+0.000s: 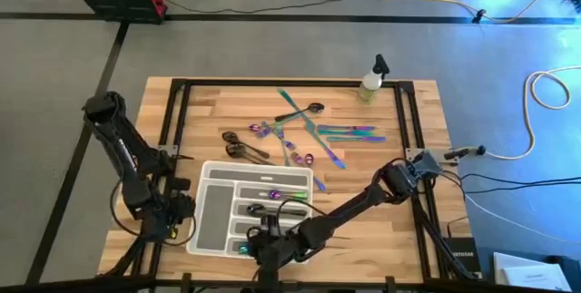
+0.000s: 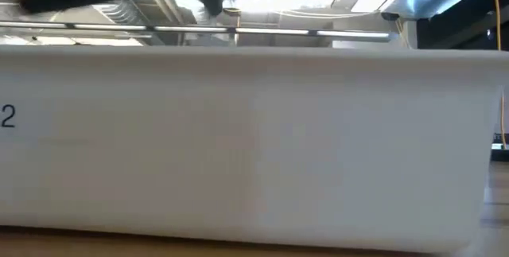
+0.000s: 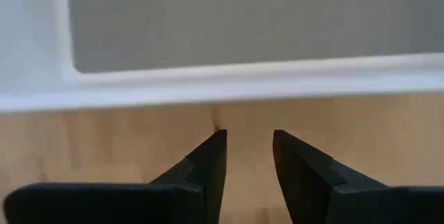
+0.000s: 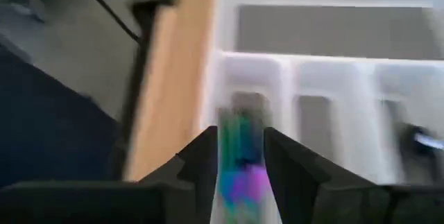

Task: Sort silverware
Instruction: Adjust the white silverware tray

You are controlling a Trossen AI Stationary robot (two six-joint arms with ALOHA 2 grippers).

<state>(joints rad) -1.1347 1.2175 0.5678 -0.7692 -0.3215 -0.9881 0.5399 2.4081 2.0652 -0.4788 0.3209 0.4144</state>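
A white compartment tray (image 1: pixel 207 204) lies at the table's near left, with some silverware (image 1: pixel 272 193) in its slots. More iridescent and dark silverware (image 1: pixel 318 134) lies loose on the wood at the table's middle and far side. My right gripper (image 4: pixel 239 141) reaches over the tray's near end (image 1: pixel 254 246), open above iridescent purple-green pieces (image 4: pixel 241 148). Beside the tray's left wall (image 3: pixel 208 89), my left gripper (image 3: pixel 248 144) hangs low over the wood, open and with nothing between its fingers. My right gripper has nothing between its two fingers. The pieces lie below the fingertips in a narrow slot of the tray (image 4: pixel 250 78). The view is blurred.
A small spray bottle (image 1: pixel 370 80) stands at the table's far edge. Dark pieces (image 1: pixel 241 145) lie just beyond the tray's far side. The low view is filled by the tray's white wall (image 2: pixel 254 146). Bare wood shows to the right of the tray.
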